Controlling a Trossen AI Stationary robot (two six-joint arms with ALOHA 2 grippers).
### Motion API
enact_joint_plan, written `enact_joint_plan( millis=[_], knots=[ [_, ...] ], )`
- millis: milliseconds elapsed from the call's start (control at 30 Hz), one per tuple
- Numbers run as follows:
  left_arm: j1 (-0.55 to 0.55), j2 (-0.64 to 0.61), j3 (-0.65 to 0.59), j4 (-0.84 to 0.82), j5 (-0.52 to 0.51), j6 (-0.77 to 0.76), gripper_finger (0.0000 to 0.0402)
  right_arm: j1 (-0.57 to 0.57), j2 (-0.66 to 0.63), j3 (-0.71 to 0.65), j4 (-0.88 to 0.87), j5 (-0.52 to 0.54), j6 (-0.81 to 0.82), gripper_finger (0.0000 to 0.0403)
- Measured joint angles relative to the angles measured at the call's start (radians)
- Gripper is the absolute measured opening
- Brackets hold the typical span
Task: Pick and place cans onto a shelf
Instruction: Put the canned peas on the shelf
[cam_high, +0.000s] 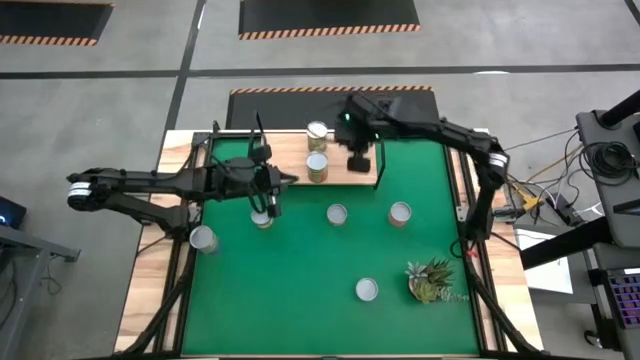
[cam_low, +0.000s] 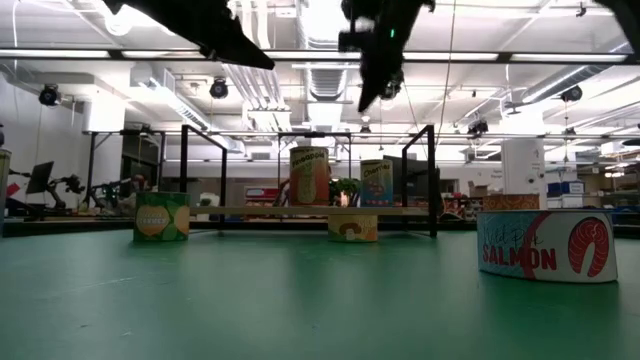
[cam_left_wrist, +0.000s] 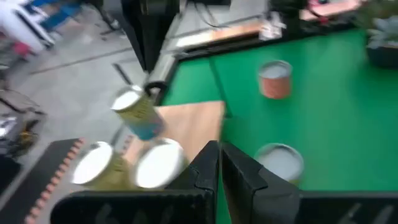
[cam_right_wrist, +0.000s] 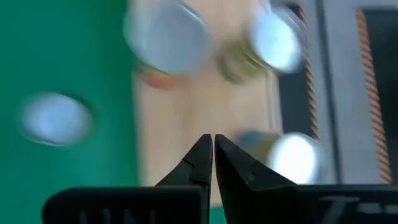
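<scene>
So the shelf (cam_high: 300, 165) is sitting at the far edge of the green mat (cam_high: 300, 290), a light wood board with black brackets at its ends. Three cans are up on it already: one tall can (cam_high: 317, 133) toward the far edge and a second can (cam_high: 317, 167) just nearer than it, roughly mid-board, and a third to their right. In the low view you can see two of them standing upright on the board, an orange-labelled one (cam_low: 309, 176) and a blue-green one (cam_low: 377, 183).

The rest of the cans are on the mat or around it. There's one (cam_high: 337, 214) around the middle, one (cam_high: 400, 213) to its right, one (cam_high: 367, 289) at the near side beside the little plant (cam_high: 432, 280), and one (cam_high: 262, 219) near the left, close under the left arm. Another can (cam_high: 204, 239) sits at the mat's left edge. Low view also has a flat salmon tin (cam_low: 546, 244) up close on the right.

Left gripper (cam_high: 272, 190) is hovering over the left part of the mat, just near of the shelf's left end. Its fingers (cam_left_wrist: 239, 171) are pressed together with nothing between them. Right gripper (cam_high: 358, 157) is hanging over the right end of the shelf, right of the two mid-board cans. Its fingers (cam_right_wrist: 229, 158) are squeezed together too, also empty.
</scene>
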Motion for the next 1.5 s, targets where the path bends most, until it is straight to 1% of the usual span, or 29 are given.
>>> enact_joint_plan(
  millis=[133,267,333,400,500,567,633,767,833,933,967,1033,1133,1267,1500],
  knots=[
    [-0.094,-0.004,0.0,-0.072,0.0,-0.071,0.0,0.148,-0.099,-0.114,0.123,-0.008,0.06,0.0009],
    [-0.188,-0.004,0.0,-0.163,0.0,-0.204,0.0,0.277,-0.185,-0.275,0.303,0.0,0.069,0.0009],
    [-0.226,-0.004,0.011,-0.244,0.0,-0.276,0.0,0.33,-0.227,-0.356,0.397,0.0,0.063,0.0009],
    [-0.254,-0.004,0.043,-0.343,0.0,-0.381,0.0,0.373,-0.263,-0.426,0.488,-0.002,0.054,0.0009],
    [-0.26,0.003,0.106,-0.511,0.0,-0.579,0.0,0.41,-0.3,-0.512,0.603,0.0,0.025,0.0009],
    [-0.261,0.014,0.143,-0.655,0.006,-0.704,0.0,0.424,-0.316,-0.556,0.668,0.002,0.004,0.0009],
    [-0.261,0.023,0.167,-0.787,0.054,-0.806,0.0,0.431,-0.33,-0.595,0.731,0.002,-0.011,0.0009],
    [-0.261,0.029,0.168,-1.065,0.22,-1.005,0.0,0.432,-0.348,-0.665,0.826,0.001,-0.024,0.0009],
    [-0.261,0.029,0.161,-1.222,0.25,-1.104,0.0,0.43,-0.352,-0.694,0.868,0.002,-0.045,0.0009],
    [-0.261,0.019,0.135,-1.366,0.246,-1.228,0.0,0.431,-0.356,-0.733,0.956,0.001,-0.063,0.0009],
    [-0.261,0.012,0.121,-1.395,0.251,-1.267,0.0,0.431,-0.356,-0.742,0.974,0.0,-0.064,0.0009],
    [-0.261,-0.005,0.09,-1.396,0.267,-1.318,0.0,0.432,-0.358,-0.76,0.988,-0.001,-0.064,0.0009],
    [-0.262,-0.015,0.063,-1.39,0.248,-1.38,0.0,0.431,-0.357,-0.786,1.008,0.0,-0.085,0.0009],
    [-0.262,-0.018,0.047,-1.4,0.231,-1.387,0.0,0.431,-0.365,-0.793,1.008,0.0,-0.08,0.0009],
    [-0.27,-0.018,-0.01,-1.398,0.27,-1.393,0.0,0.431,-0.377,-0.8,1.006,0.0,-0.079,0.0009]
  ],
)
